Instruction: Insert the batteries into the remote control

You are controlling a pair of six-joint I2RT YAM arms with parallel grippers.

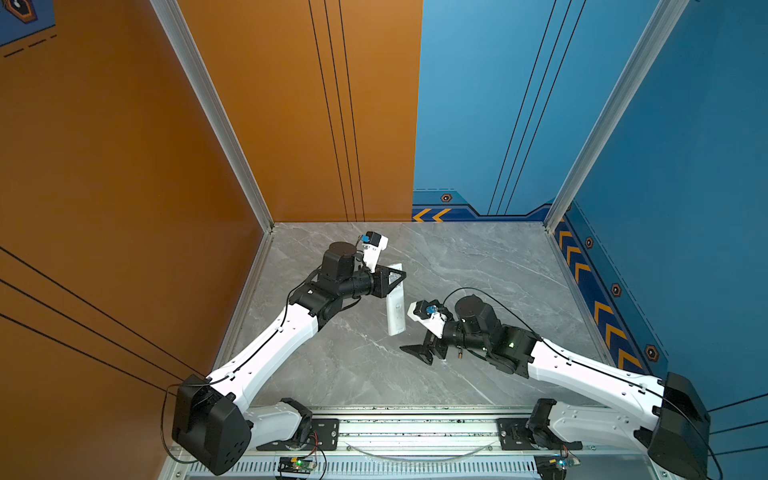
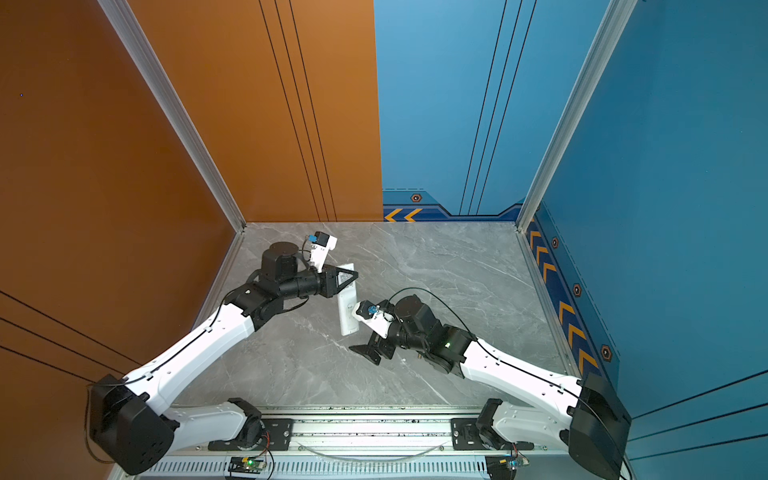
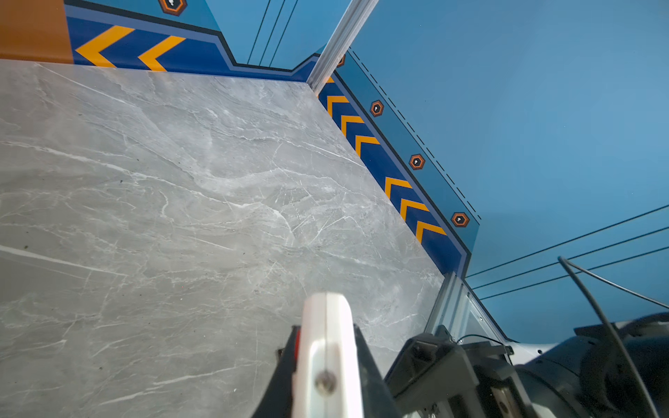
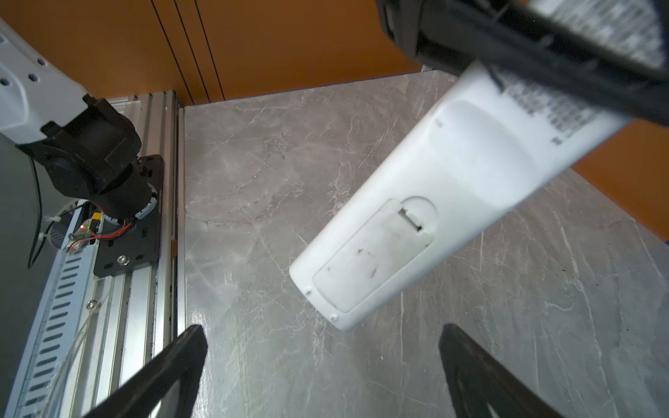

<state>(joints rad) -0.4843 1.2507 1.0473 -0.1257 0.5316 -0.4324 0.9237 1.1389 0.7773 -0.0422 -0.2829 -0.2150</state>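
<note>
Plainly, the right gripper is hanging with its jaws spread wide and nothing between them, well above the table near the middle of the scene. Its fingers are pointing leftward at the near end of the remote control. That end is lying just beside the fingertips, slightly to the left and farther off, and is not touching them. The remote's long axis is running from far to near in both top views, and its near end is hanging free off the marble. The left gripper is clamping the far half, one finger crossing the printed label on the back. In the right wrist view the plain white back is facing the open fingers, and the battery cover is sitting shut at the free end, its latch notch toward the middle of the bar. So the right arm is the nearer one to that cover, and the coming move is probably depending on it reaching the latch. A small dark cylinder with a coppery end, likely one of the batteries, is lying on the table just under the right wrist; the second is not showing.
</note>
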